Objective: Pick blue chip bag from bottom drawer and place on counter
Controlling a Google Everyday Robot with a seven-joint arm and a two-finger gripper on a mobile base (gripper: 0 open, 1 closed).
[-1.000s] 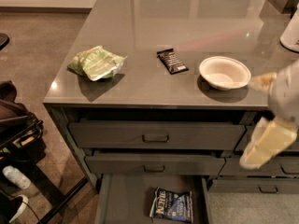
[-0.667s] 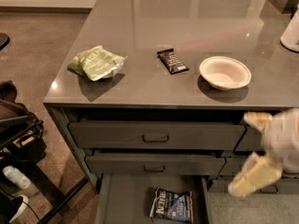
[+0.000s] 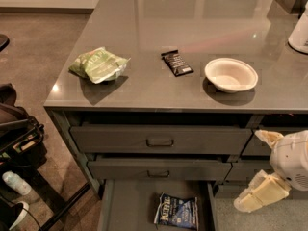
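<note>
The blue chip bag (image 3: 176,211) lies flat on the floor of the open bottom drawer (image 3: 126,206), at the lower middle of the camera view. The glossy dark-grey counter (image 3: 159,28) is above, over two closed drawers with dark handles. My gripper (image 3: 249,170) is at the lower right, in front of the right-hand cabinet. It is to the right of the bag and a little above it, apart from it. Its cream fingers (image 3: 261,193) are spread open and hold nothing.
On the counter lie a green chip bag (image 3: 98,64), a slim black candy bar (image 3: 176,63) and a white bowl (image 3: 230,74). A white object (image 3: 299,34) stands at the right edge. A dark bag and clutter (image 3: 17,138) sit on the floor at the left.
My gripper has moved down from beside the counter's edge to the level of the lower drawers, nearer the open bottom drawer. The bag and counter items have not moved.
</note>
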